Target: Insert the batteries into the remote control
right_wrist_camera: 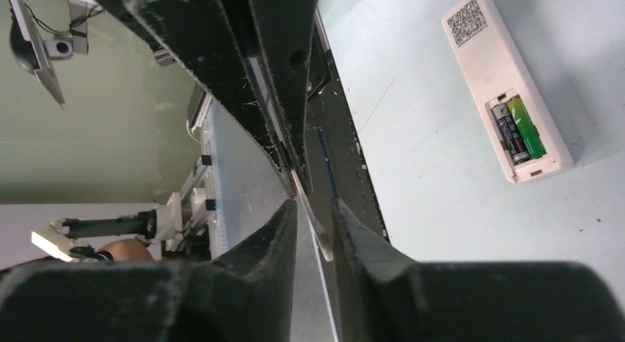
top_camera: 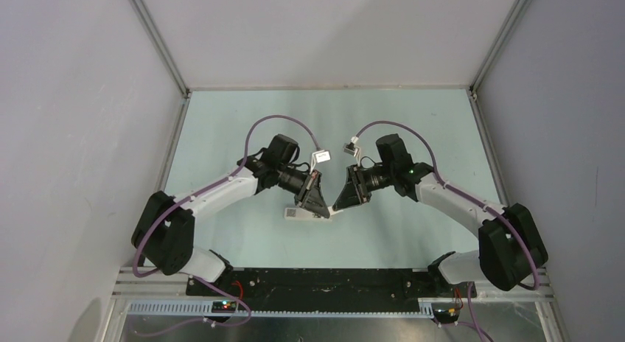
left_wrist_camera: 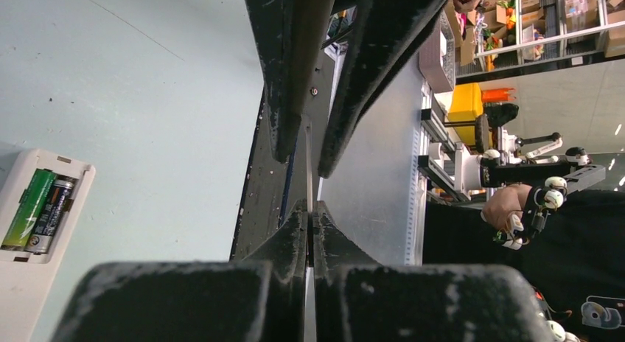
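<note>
Top external view shows left gripper seemingly pinching one thin white cover (left_wrist_camera: 308, 172), right gripper closing on it, beside the slim white remote control (top_camera: 298, 213), green-black batteries (right_wrist_camera: 519, 128) inside, lying crosswise nearer the left arm.

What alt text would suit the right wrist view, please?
A white remote control lies back-up on the table, two batteries seated in its open recess. In front, a thin white piece stands edge-on between the fingers of the right gripper.

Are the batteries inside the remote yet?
In. Both batteries lie side by side in the remote control's open recess; the cover is off.
</note>
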`<state>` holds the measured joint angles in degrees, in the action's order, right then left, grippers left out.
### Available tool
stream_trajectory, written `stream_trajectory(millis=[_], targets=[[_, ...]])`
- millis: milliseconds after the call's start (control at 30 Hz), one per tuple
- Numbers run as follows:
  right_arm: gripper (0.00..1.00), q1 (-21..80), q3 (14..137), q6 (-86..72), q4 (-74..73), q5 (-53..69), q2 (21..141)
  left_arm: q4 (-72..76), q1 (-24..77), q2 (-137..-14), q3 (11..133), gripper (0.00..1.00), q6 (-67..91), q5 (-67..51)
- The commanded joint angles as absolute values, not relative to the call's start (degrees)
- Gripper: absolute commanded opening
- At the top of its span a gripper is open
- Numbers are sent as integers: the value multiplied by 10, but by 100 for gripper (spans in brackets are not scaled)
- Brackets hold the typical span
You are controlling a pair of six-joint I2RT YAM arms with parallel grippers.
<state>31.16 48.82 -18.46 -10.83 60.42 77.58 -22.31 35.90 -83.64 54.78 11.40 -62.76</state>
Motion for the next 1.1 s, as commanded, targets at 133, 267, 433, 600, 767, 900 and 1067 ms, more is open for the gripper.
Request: stream_trajectory(millis=[133, 267, 433, 600, 767, 900, 1067], targets=[[0, 302, 471, -248, -19, 632, 781, -220, 344, -807, 563, 18, 95, -627], [0, 300, 471, -261, -11, 633, 772, -220, 333, -776, 562, 62, 87, -578], [0, 279, 466, -266, -45, 603, 766, -219, 320, -708, 546, 67, 29, -387], [0, 247, 442, -275, -70, 571, 766, -215, 319, -645, 495, 70, -130, -284], [0, 242, 434, -282, -78, 558, 768, -209, 350, -614, 423, 78, -343, -275], [0, 236, 433, -290, -75, 548, 772, -204, 361, -641, 422, 79, -392, -271], [0, 229, 432, -296, -75, 536, 782, -202, 385, -699, 438, 79, -446, -229]])
